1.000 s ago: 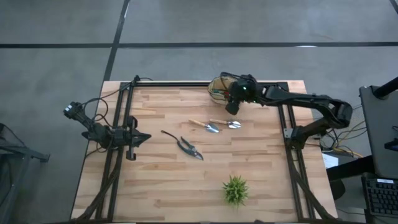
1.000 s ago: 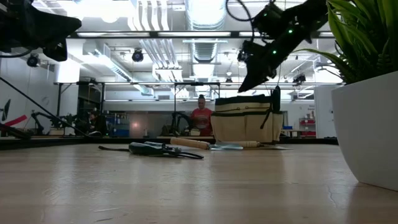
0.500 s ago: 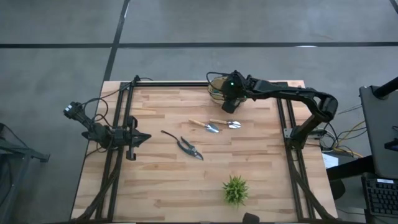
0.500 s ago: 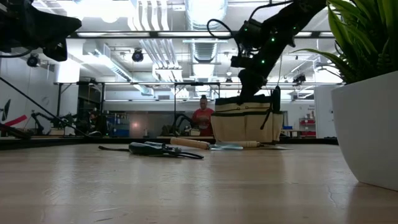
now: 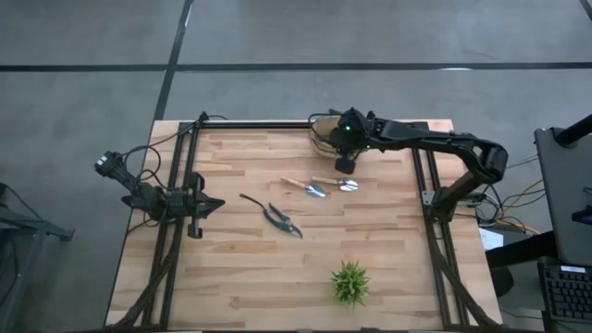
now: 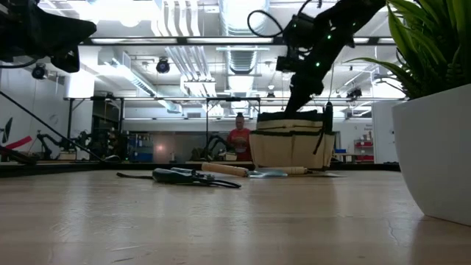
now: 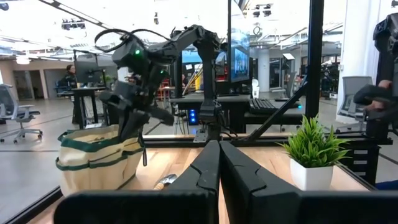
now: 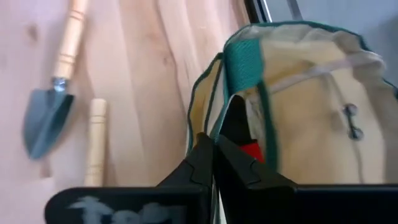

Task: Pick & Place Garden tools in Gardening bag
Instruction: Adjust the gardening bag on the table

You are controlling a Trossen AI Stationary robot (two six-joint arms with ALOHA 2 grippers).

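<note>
The right gripper (image 8: 214,146) hangs over the rim of the round tan fabric gardening bag with green trim (image 5: 326,130), at about one o'clock on the wooden tabletop (image 5: 240,268). Its fingers are pressed together, holding nothing that can be made out, and a red-and-black item (image 8: 249,149) shows inside the bag just beyond them. White lettering on the right gripper can be read only in part.

A wooden-handled metal trowel (image 5: 304,186) and a small silvery tool with a wooden handle (image 5: 337,183) lie near the centre, dark-handled pruning shears (image 5: 276,216) toward seven o'clock of them.

The left gripper (image 7: 219,163) waits at nine o'clock, fingers together and empty.
</note>
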